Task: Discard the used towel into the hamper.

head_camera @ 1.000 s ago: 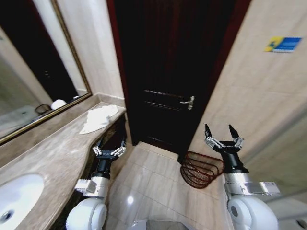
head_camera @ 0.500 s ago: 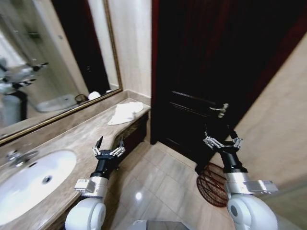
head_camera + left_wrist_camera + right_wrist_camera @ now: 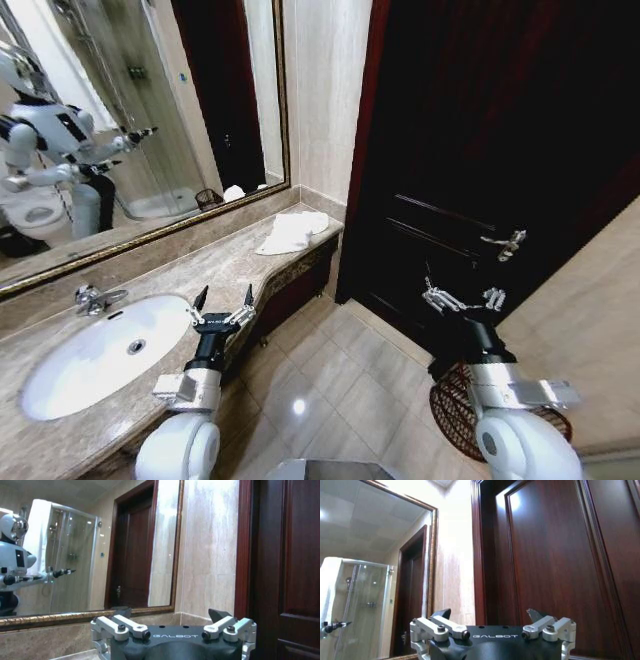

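The crumpled white towel [image 3: 293, 232] is lying at the marble table's [image 3: 190, 275] far end; the reddish-brown wire hamper [image 3: 452, 402] is sitting on the floor behind the right claw [image 3: 463, 298]. Both it and the left claw [image 3: 224, 302] are hovering spread apart and empty, so the approach is seemingly underway, with reaching the towel next.

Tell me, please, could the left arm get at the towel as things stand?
Probably not yet: the towel lies at the counter's far end, well beyond the open left gripper, which hangs over the counter edge near the sink. Nothing blocks the way.
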Controlling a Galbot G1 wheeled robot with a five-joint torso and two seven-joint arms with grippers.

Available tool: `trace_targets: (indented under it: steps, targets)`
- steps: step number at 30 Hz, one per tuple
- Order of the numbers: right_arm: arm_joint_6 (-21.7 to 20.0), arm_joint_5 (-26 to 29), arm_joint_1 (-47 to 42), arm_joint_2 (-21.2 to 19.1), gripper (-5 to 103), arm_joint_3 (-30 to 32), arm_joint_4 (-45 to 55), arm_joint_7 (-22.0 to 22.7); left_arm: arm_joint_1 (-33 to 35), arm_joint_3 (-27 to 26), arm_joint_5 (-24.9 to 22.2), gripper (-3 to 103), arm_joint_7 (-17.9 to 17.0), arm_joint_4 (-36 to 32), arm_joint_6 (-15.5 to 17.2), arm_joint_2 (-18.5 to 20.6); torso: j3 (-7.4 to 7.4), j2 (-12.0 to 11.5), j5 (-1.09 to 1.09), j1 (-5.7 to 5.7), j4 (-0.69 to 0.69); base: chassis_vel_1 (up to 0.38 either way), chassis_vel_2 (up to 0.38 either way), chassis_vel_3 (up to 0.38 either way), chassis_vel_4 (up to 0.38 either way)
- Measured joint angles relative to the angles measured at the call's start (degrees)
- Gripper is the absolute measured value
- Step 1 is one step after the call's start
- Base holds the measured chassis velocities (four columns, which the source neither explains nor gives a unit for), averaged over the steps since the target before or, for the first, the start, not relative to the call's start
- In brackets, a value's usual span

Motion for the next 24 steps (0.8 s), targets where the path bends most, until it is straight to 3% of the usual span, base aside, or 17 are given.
trace_targets:
  steps: [10, 24]
  targets:
    - [0.1, -0.2, 0.0, 0.4, 100, -0.5, -0.1, -0.5, -0.3, -0.3, -0.3, 100, -0.4, 0.1, 0.5, 0.0, 0.00, 0.0, 0.00, -0.01, 0.01, -0.042, 0.048, 0.051, -0.050]
    - [0.7, -0.2, 0.1, 0.4, 100, -0.8, -0.9, -0.5, -0.5, 0.3, -0.4, 100, -0.4, 0.4, 2.7, 0.0, 0.01, 0.0, 0.00, 0.01, 0.01, -0.144, 0.132, 0.144, -0.143]
